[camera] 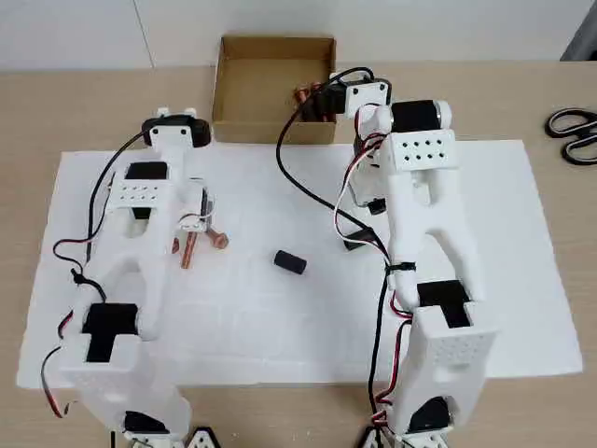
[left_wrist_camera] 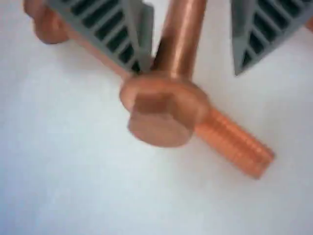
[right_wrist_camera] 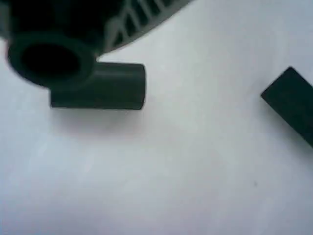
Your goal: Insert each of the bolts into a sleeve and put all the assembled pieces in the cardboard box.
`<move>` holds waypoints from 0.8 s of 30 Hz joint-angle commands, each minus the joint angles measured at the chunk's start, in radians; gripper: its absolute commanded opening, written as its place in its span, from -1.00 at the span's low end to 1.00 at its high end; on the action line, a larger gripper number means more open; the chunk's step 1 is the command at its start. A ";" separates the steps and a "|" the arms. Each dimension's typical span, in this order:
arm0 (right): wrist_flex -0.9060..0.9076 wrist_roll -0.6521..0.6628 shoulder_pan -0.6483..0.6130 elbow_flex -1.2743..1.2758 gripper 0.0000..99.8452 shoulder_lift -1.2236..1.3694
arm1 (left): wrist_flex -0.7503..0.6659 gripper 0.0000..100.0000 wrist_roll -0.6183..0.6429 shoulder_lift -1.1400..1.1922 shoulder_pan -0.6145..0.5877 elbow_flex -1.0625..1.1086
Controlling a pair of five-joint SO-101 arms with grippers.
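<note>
Two bolts [left_wrist_camera: 161,115] crossed — L gripper [left_wrist_camera: 188,46] spread astride one | R gripper [right_wrist_camera: 139,19]: can't tell | sleeve [camera: 290,262] apart, open room

Bolts [camera: 201,245] left of a sleeve [camera: 290,262] on the sheet [camera: 280,327], cardboard box [camera: 247,131] behind

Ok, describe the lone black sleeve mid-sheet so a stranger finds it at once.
Start at the cardboard box at the table's far edge and come down onto the white sheet between the two arms. Near the sheet's centre lies the black sleeve, a short dark cylinder on its side. Unlike the copper bolts off to its side, it is black, stubby and alone.
</note>
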 commanded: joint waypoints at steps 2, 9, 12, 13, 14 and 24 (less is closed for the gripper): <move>0.007 -0.012 0.005 -0.005 -0.99 -0.067 | -0.012 -0.99 -0.002 0.002 0.017 -0.018; 0.005 -0.012 0.005 -0.005 -0.99 -0.067 | -0.014 -0.99 -0.002 0.000 0.015 -0.019; 0.005 -0.009 0.005 -0.005 -0.99 -0.067 | 0.037 -0.99 -0.006 -0.002 0.015 -0.085; 0.005 -0.008 0.005 -0.005 -0.99 -0.067 | 0.074 -0.99 -0.017 -0.005 0.015 -0.122; 0.005 -0.008 0.005 -0.005 -0.99 -0.070 | 0.118 -0.99 -0.041 -0.018 0.014 -0.162; 0.004 -0.006 0.004 -0.012 -0.99 -0.090 | 0.408 -0.98 -0.052 -0.255 0.009 -0.446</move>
